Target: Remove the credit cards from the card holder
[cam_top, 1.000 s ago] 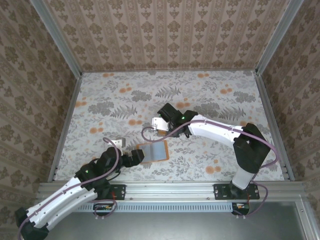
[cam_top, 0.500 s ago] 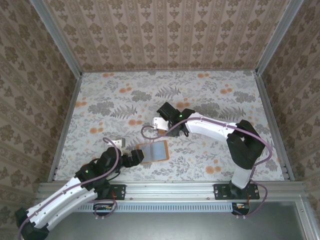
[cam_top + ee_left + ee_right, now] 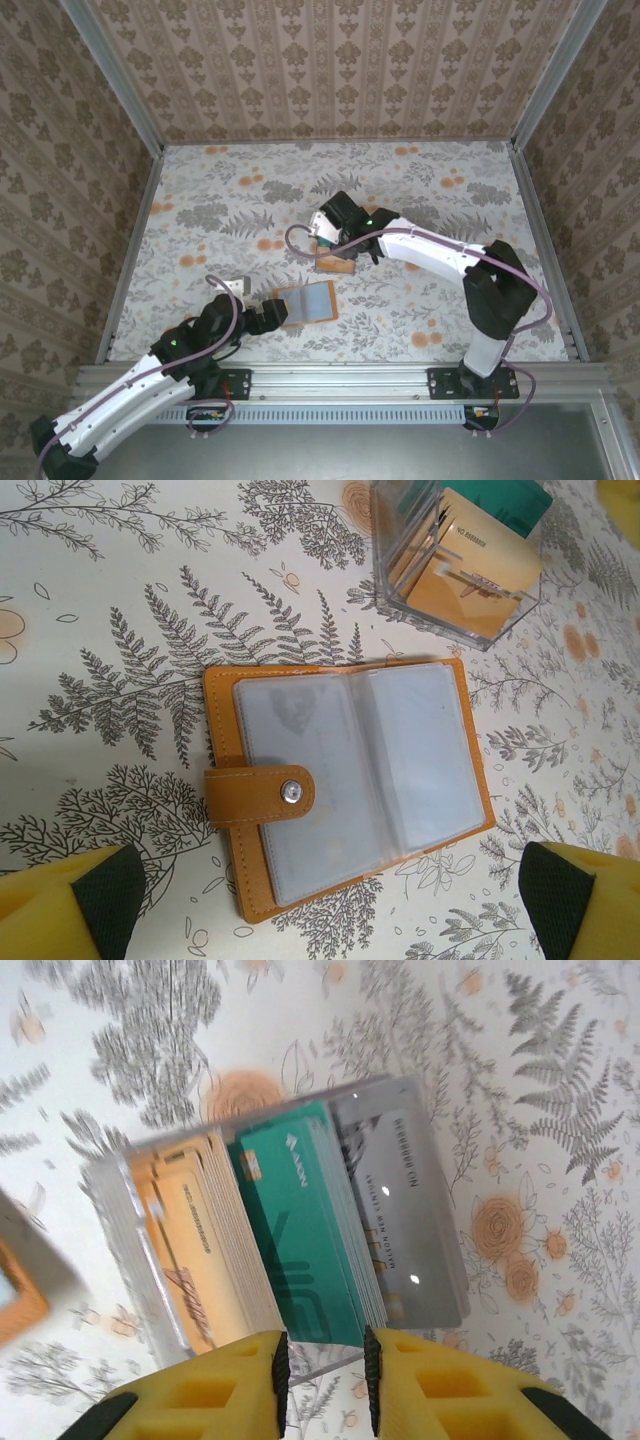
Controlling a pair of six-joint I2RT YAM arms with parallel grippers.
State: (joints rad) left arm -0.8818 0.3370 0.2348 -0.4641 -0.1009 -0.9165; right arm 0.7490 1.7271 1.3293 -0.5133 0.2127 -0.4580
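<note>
Orange wallet (image 3: pixel 345 785) lies open and flat on the flowered tabletop (image 3: pixel 120 610) at the centre of the left wrist frame, its snap tab (image 3: pixel 262 794) folded over the left clear sleeve. It rests between the widely spread fingers of the left gripper (image 3: pixel 328 905), which show at the bottom corners. Toward the upper right stands a clear box (image 3: pixel 395 595) holding the cards (image 3: pixel 300 1230) on edge: orange-tan, teal and grey. The right gripper (image 3: pixel 325 1385) hovers at the box's lower rim, fingers a narrow gap apart; whether they pinch anything is unclear.
</note>
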